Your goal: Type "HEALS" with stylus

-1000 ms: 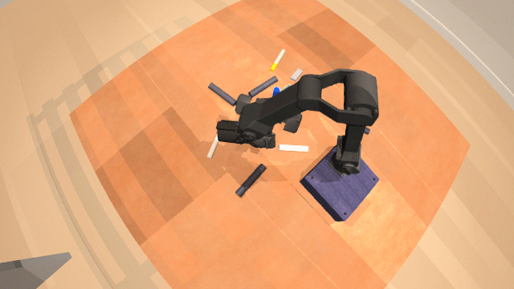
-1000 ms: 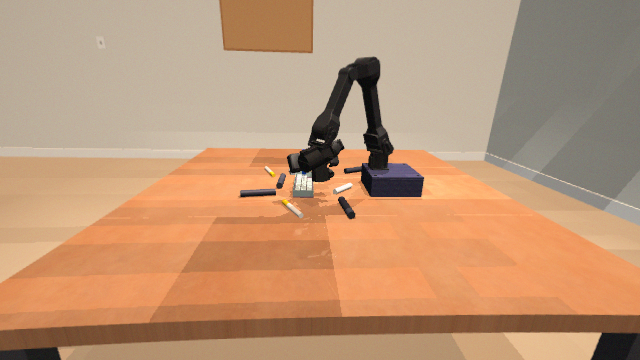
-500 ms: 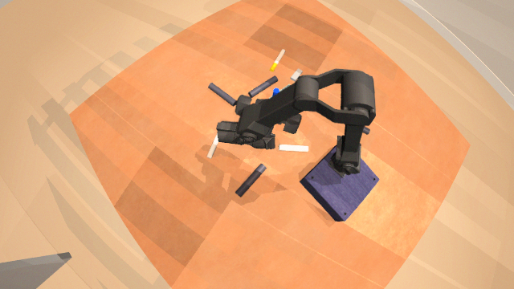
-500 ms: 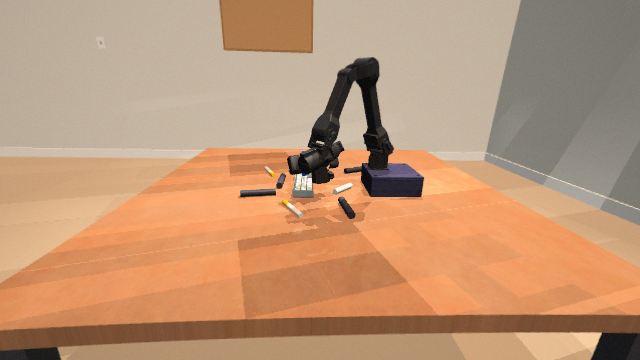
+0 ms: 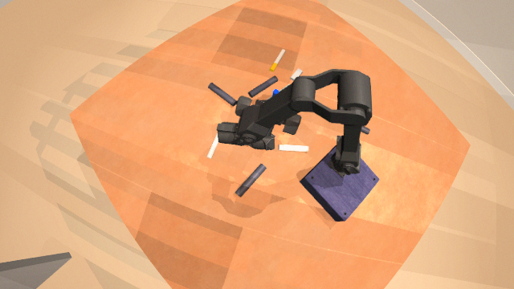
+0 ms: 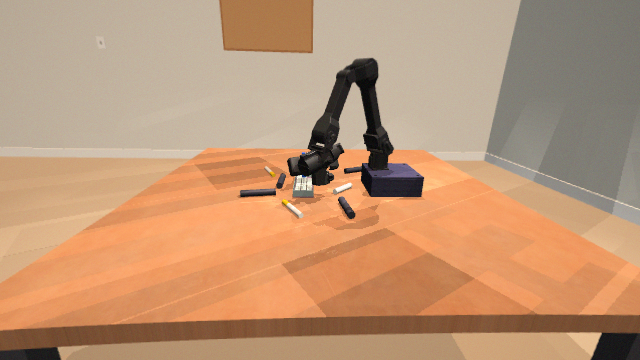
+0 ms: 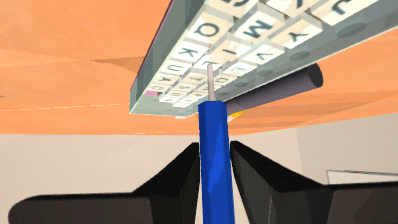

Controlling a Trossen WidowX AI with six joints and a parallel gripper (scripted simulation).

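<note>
While the tool (image 7: 215,165) clamps the blue stylus (image 7: 216,150), its long axis — pale tip first — points at the keyboard (image 7: 235,45).

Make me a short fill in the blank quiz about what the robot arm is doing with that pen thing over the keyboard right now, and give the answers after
1. The jaws of the gripper are shut on a stylus whose body is ____ in colour.
2. In the wrist view, the stylus's thin pale tip points at the ____.
3. The arm stands on a dark ____ base block.
4. Beyond the keyboard in the wrist view lies a dark ____-shaped object.

Answers: blue; keyboard; purple; cylinder
</note>
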